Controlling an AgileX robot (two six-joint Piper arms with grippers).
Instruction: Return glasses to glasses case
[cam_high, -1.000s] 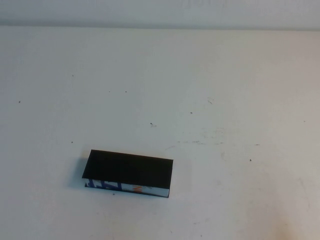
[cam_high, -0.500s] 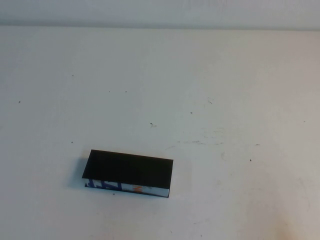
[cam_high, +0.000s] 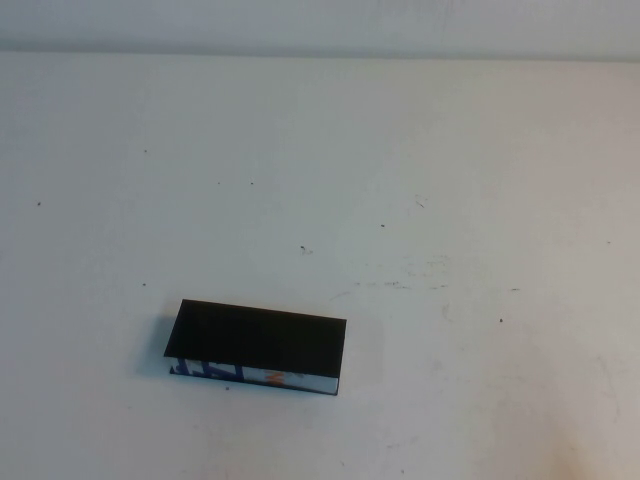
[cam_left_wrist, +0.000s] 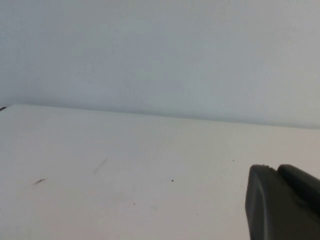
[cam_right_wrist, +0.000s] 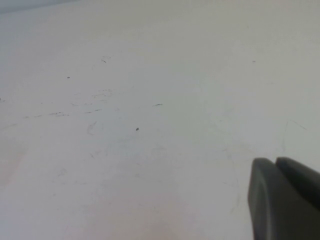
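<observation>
The glasses case (cam_high: 255, 346) lies on the white table (cam_high: 420, 170), near the front and left of centre. Its black lid is down, and the front edge with blue, white and orange print faces me. The glasses are not in view anywhere. Neither arm shows in the high view. My left gripper (cam_left_wrist: 276, 169) shows only in the left wrist view, with its dark fingers pressed together over bare table, holding nothing. My right gripper (cam_right_wrist: 275, 161) shows only in the right wrist view, also with its fingers together and empty, above scuffed table.
The table top carries small dark specks and faint scuff marks (cam_high: 400, 284) right of centre. A pale wall (cam_left_wrist: 160, 50) rises behind the table's far edge.
</observation>
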